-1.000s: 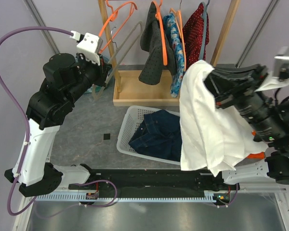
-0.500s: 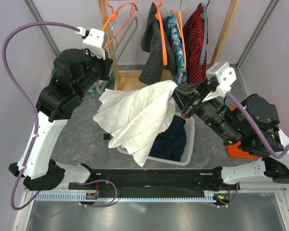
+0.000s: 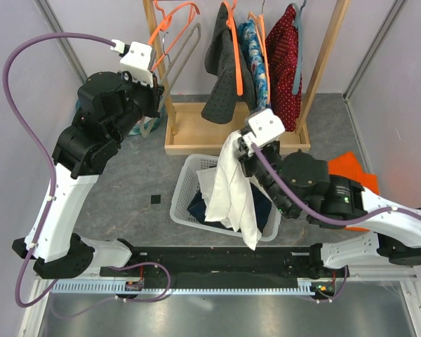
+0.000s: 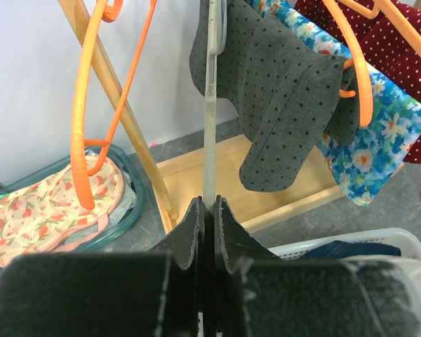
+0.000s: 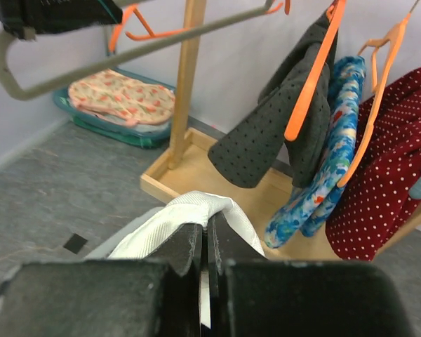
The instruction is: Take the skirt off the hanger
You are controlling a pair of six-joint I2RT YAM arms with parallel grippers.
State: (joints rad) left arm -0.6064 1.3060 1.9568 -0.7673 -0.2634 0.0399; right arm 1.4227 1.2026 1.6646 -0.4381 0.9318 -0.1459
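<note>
Left arm raised, elbow bent; left fingers (image 4: 189, 235) clamped on the grey hanger (image 4: 210, 105). Right arm extended above the basket (image 3: 184, 184); right fingers (image 5: 186, 256) pinching the white skirt (image 5: 196, 207).

top: high behind my bases, looking down | both wrists: close along my fingers (image 4: 189, 232), toward rack (image 3: 196, 130) | shared: grey dotted garment (image 3: 221, 91)

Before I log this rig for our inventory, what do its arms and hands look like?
Both the left arm and right arm have white link shells and bulky black joints. A purple cable loops to a white wrist camera box on each. The left hand and right hand are flat-sided and black.
</note>
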